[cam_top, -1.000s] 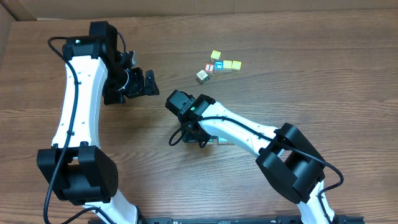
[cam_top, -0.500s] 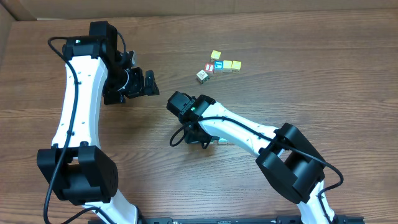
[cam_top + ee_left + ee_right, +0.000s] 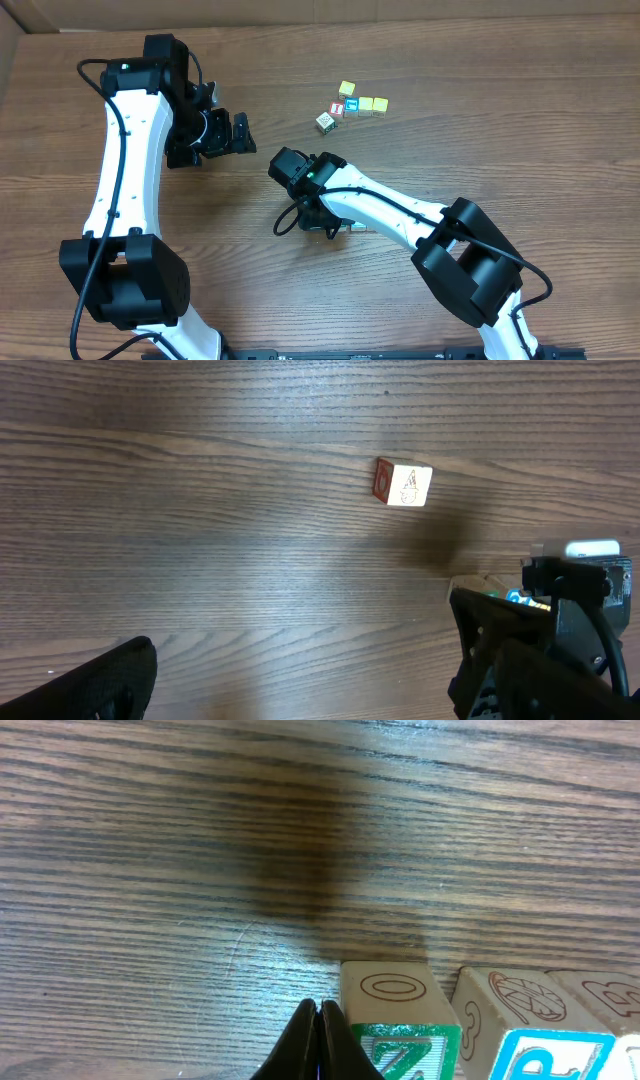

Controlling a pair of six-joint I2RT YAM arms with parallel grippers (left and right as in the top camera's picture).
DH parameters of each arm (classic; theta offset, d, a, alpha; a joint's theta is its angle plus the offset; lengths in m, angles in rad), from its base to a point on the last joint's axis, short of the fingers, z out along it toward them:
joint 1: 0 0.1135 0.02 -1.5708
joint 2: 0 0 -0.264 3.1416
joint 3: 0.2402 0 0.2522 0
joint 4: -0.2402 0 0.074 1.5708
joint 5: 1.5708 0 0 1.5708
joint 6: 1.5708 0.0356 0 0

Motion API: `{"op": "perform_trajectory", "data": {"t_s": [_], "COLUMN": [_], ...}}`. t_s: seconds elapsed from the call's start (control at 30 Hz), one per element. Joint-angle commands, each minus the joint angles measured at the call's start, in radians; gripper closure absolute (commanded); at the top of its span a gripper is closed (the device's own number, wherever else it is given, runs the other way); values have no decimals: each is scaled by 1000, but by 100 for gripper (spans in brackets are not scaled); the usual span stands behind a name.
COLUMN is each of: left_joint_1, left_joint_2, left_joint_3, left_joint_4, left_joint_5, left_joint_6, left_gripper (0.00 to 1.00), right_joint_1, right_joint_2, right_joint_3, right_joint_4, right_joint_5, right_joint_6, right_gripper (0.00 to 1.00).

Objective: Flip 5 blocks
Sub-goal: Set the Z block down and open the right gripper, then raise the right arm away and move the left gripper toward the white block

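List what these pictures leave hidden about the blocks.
- Overhead: the right arm covers the near row of blocks; only a sliver shows.
- Right wrist: that row runs off the bottom and right edges, so its count cannot be told.
- Overhead: the far blocks are too small to read their faces.

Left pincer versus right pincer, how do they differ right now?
The left pincer stands wide open; the right pincer is shut tight. The left pincer hangs higher, over bare wood away from the blocks; the right pincer is down near the table, its tips next to the green Z block. Neither holds a block.
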Motion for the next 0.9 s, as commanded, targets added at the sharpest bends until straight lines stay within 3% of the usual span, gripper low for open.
{"op": "perform_trajectory", "data": {"t_s": [0.0,0.87], "left_joint_1": [-6,-6], "left_joint_2": [13,13], "left_joint_3": [25,25], "left_joint_4": [1,1], "left_joint_5": [-2,-2], "left_joint_6": [4,4], "left_gripper": [0,0], "right_joint_1": [-17,-20], "right_joint_2": [-20,-21], "right_joint_3": [-8,29], "right_joint_4": [-3,-19], "right_joint_5": [18,-6], "right_joint_6": [9,-8], "right_gripper": [96,95]}}
